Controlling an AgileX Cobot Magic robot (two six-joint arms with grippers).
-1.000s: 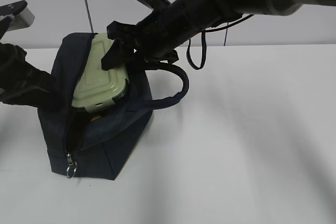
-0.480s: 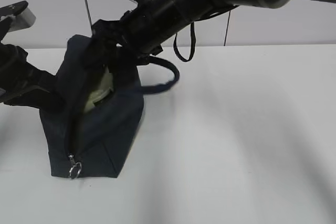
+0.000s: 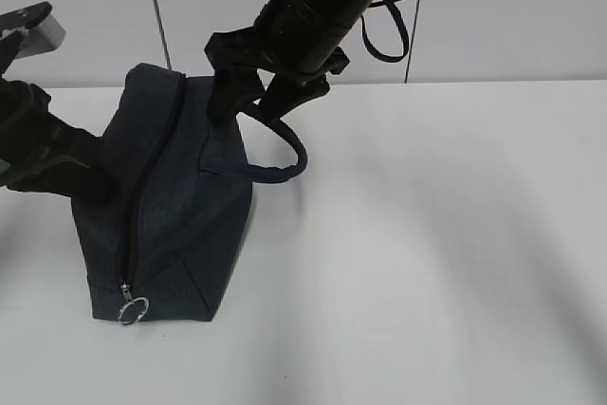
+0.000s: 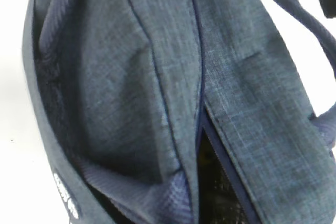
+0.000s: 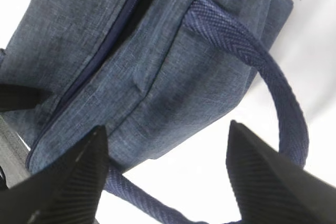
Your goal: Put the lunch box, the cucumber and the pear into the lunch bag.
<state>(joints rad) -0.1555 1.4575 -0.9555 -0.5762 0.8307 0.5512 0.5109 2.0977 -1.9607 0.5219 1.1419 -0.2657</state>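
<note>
The navy lunch bag [image 3: 180, 206] stands at the table's left, its zipper slit nearly drawn together, with the ring pull [image 3: 133, 310] at the near end. My right gripper [image 3: 251, 106] hovers just above the bag's top right edge, open and empty; in the right wrist view its fingers [image 5: 89, 171] straddle bag fabric [image 5: 157, 66] and a strap handle [image 5: 262, 77]. My left gripper is pressed into the bag's left side [image 3: 90, 177]; its jaws are hidden by fabric [image 4: 131, 77], with a dark gap [image 4: 215, 182] at the zipper. The lunch box, cucumber and pear are hidden.
White table [image 3: 427, 253] stretches to the right of the bag. One loop handle [image 3: 280, 163] hangs off the bag's right side under my right arm. A thin dark pole [image 3: 156, 7] stands behind the bag against the wall.
The pale green lunch box has dropped into the bag out of sight. My right gripper opened, let it go and moved to the right. The bag's mouth has drawn closer together.
</note>
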